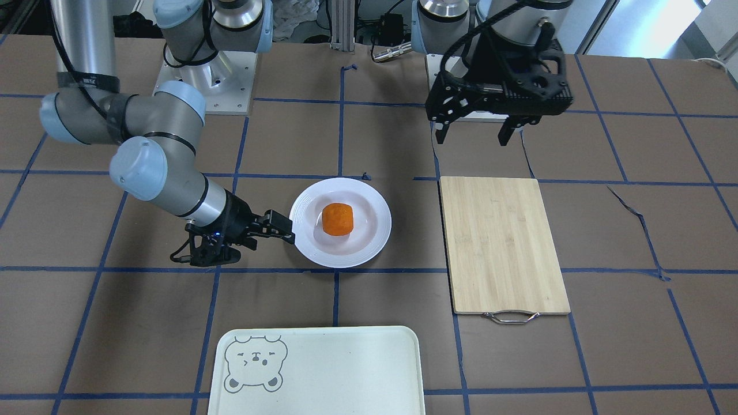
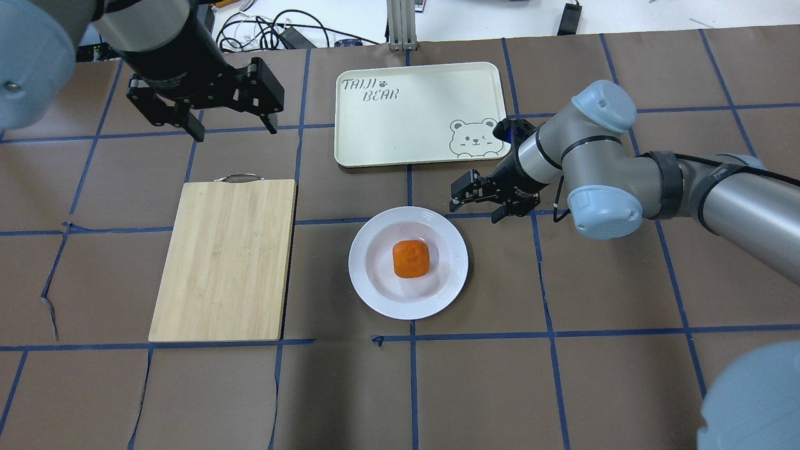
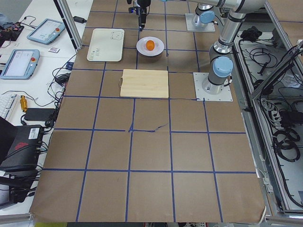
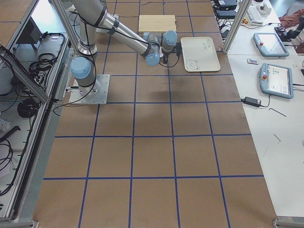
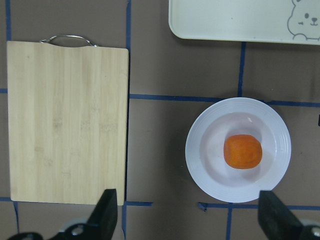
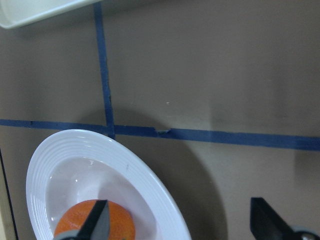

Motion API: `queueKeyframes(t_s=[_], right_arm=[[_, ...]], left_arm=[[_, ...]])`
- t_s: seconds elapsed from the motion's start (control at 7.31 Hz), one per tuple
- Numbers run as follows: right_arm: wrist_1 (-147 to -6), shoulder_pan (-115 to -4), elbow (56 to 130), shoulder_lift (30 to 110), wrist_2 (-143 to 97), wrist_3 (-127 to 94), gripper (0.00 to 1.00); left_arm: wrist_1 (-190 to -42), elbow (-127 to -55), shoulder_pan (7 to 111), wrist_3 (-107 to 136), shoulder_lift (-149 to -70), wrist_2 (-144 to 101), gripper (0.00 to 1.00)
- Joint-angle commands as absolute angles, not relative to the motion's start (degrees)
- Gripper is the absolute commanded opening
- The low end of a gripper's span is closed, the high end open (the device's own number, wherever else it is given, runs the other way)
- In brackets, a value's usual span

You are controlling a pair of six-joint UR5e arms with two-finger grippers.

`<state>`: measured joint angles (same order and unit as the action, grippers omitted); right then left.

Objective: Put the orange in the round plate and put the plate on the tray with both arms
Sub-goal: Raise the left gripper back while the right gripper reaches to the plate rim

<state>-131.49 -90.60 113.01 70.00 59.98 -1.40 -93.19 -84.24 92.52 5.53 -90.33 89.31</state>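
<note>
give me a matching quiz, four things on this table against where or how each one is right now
Things:
1. orange
2. round plate
3. tray
4. cutting board

States:
a. nothing on it, bear face drawn in one corner
b. white, holding the fruit
c. in the plate's sunken centre
d. bamboo, metal handle at one end

Pairs: 1-c, 2-b, 3-a, 4-d

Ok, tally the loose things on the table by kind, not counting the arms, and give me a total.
orange: 1
round plate: 1
tray: 1
bamboo cutting board: 1
Total: 4
</note>
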Motion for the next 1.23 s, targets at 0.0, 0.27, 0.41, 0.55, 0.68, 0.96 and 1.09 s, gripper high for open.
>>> queueKeyframes(t_s=[0.0,0.27,0.41,0.55,0.68,0.96,1.09], right_arm=[[-136.1,-93.9,113.4,67.2,58.4,-1.3,1.00],[-137.2,-94.0,113.8,65.9,58.2,-0.9,1.00],[-137.7,-94.0,113.7,65.2,58.3,-0.9,1.00],[-137.7,-94.0,113.8,65.0,58.3,-0.9,0.98],[-137.6,-94.0,113.8,65.0,58.2,-1.1,0.81],[-137.3,-94.0,113.8,65.0,58.2,-1.7,0.56],[-137.2,-94.0,113.8,65.0,58.3,-1.7,0.46]], left_arm=[[-93.3,-84.3,90.4,3.7,-90.0,89.5,1.00],[-93.5,-84.3,90.4,1.3,-89.7,89.5,1.00],[-93.4,-84.3,90.4,1.0,-89.7,89.4,1.00],[-93.4,-84.3,90.4,1.1,-89.7,89.4,1.00],[-93.4,-84.4,90.4,1.2,-89.7,89.4,1.00],[-93.5,-84.4,90.1,1.1,-89.7,89.4,1.00],[-93.4,-84.4,90.2,1.1,-89.7,89.4,1.00]])
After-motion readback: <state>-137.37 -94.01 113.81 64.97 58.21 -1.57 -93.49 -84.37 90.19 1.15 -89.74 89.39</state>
